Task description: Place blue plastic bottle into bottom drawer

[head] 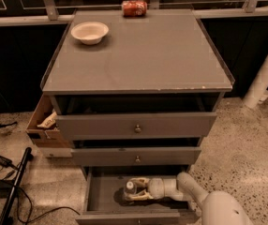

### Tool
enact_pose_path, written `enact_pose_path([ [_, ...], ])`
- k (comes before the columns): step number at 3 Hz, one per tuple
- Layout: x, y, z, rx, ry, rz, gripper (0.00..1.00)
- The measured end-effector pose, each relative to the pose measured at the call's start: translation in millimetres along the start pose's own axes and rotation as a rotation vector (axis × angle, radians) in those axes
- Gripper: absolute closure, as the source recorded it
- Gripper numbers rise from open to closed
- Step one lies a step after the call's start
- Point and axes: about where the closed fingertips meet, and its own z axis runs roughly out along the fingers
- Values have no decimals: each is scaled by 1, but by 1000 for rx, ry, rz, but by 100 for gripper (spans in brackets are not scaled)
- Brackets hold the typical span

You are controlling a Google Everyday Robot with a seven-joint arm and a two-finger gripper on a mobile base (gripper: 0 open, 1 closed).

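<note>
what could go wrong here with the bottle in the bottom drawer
The hand grips the bottle low inside the bottom drawer. If it lets go before the bottle rests on the drawer floor, the bottle may tip or roll. The arm reaches in just beneath the middle drawer, so pulling out upward could knock its front.

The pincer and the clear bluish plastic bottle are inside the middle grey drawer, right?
No. The camera view shows the pincer and the clear bluish plastic bottle inside the open bottom grey drawer, the lowest of three, not the middle one.
</note>
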Motion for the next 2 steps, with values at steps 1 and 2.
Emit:
enact_pose_path([
  [1, 4, -2, 6, 17, 3, 11, 100],
  [2, 9, -6, 15, 50, 15, 26, 100],
])
